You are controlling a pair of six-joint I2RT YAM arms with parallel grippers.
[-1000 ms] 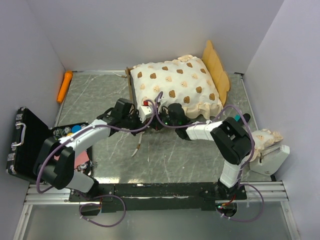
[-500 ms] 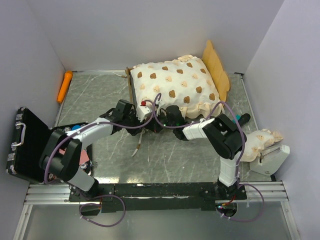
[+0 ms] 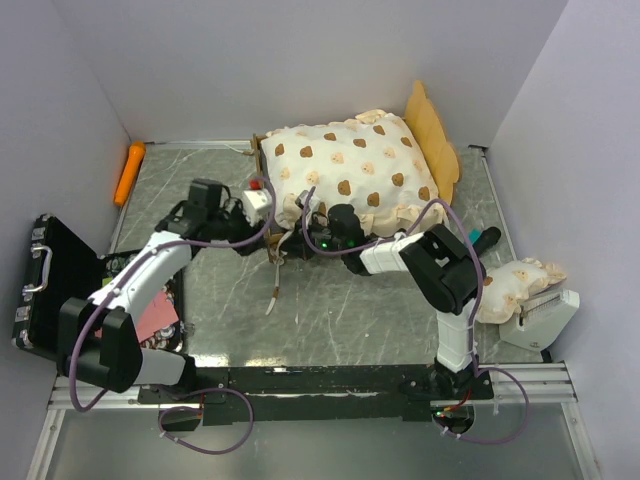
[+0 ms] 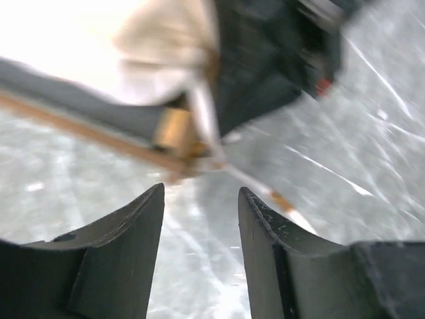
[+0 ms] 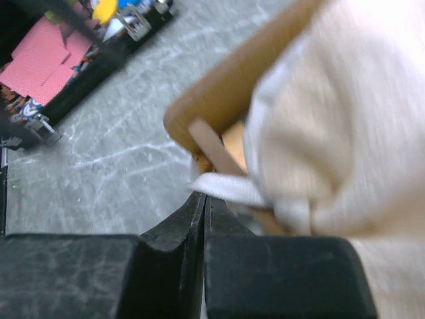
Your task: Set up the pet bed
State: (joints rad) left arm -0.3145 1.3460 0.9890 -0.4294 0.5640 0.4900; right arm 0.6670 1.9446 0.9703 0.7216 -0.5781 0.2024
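One pet bed [image 3: 432,130] is shown whole only from above, at the far middle of the table [image 3: 340,320], its mattress [image 3: 345,170] laid in and the pillow [image 3: 515,285] lying well apart at the right edge. The left gripper [image 4: 199,219] is seen parted and empty near the frame in the left wrist view. The right gripper [image 5: 202,206] is seen pinched shut, tips at a white strip [image 5: 226,188], in the right wrist view.
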